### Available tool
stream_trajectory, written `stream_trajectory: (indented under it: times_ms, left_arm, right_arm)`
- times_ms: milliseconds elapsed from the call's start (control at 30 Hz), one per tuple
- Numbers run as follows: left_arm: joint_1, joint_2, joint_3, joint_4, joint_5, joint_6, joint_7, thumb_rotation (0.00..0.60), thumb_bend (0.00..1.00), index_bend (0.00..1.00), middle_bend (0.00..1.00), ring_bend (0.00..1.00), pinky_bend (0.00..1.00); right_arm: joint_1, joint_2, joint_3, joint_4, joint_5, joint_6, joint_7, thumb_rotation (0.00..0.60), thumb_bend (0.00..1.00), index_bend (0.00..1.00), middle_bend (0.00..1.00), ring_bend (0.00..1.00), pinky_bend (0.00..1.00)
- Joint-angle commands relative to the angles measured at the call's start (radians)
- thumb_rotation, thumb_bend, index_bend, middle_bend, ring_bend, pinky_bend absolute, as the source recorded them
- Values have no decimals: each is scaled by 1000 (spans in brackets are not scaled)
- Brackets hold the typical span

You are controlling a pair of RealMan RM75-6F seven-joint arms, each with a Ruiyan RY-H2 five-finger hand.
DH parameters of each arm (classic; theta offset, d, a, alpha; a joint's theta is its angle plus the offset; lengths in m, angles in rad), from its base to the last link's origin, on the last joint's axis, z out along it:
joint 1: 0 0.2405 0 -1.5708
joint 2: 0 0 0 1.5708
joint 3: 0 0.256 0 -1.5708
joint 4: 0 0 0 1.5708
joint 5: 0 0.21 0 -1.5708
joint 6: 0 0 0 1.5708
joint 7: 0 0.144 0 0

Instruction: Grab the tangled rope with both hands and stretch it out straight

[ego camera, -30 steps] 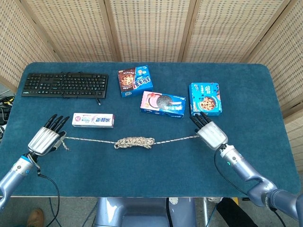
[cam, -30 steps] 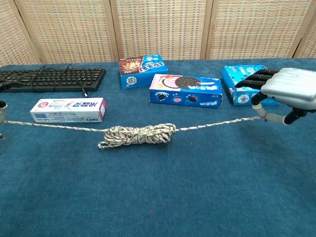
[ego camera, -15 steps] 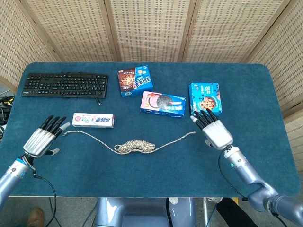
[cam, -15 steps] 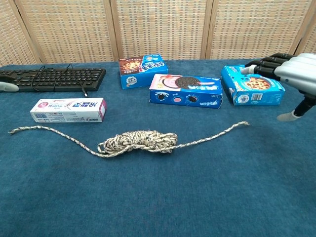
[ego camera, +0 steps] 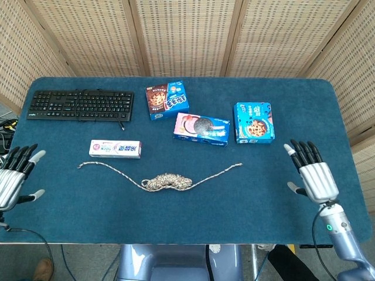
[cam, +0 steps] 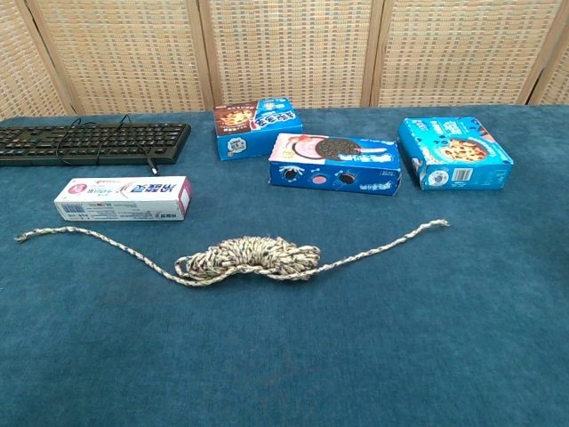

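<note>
Rope, speckled beige-and-grey braided cord (ego camera: pixel 166 181): lies loose on the blue cloth-covered table (ego camera: pixel 193 219), near its middle. Central portion bunched in a tangled coil; two free ends trail outward, one toward the left, one toward the right, both slack and gently curved. Untouched by either hand.

Left hand, silver with black fingers (ego camera: pixel 13 177): at the table's left edge, well apart from the rope; fingers spread, holding nothing.

Right hand, silver with black fingers (ego camera: pixel 311 171): near the table's right edge, well apart from the rope; fingers spread, holding nothing. Neither hand shows in the chest view.

White toothpaste carton (ego camera: pixel 115 148): just behind the rope's left end.

Black computer keyboard (ego camera: pixel 81 105): far left corner.

Three blue biscuit boxes: one with brown panel (ego camera: pixel 167 100), one showing sandwich cookies (ego camera: pixel 201 129), one showing chip cookies (ego camera: pixel 254 122), ranged behind the rope.
</note>
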Motion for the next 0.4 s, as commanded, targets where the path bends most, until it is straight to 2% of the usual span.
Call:
stream_trajectory:
  times_ms: [33, 200, 400]
  left_arm:
    - [52, 10, 5, -21, -13, 45, 3, 600, 0, 0, 0, 0, 0]
    - [81, 15, 19, -29, 7, 50, -12, 600, 0, 0, 0, 0, 0]
    - [94, 5, 17, -41, 37, 62, -32, 600, 0, 0, 0, 0, 0]
  right_arm:
    - [-77, 41, -20, -64, 17, 67, 19, 600, 0, 0, 0, 0, 0]
    - [-130, 41, -29, -63, -28, 141, 20, 600, 0, 0, 0, 0, 0]
    - [-162, 45, -32, -71, -64, 174, 9, 600, 0, 14, 0, 0, 0]
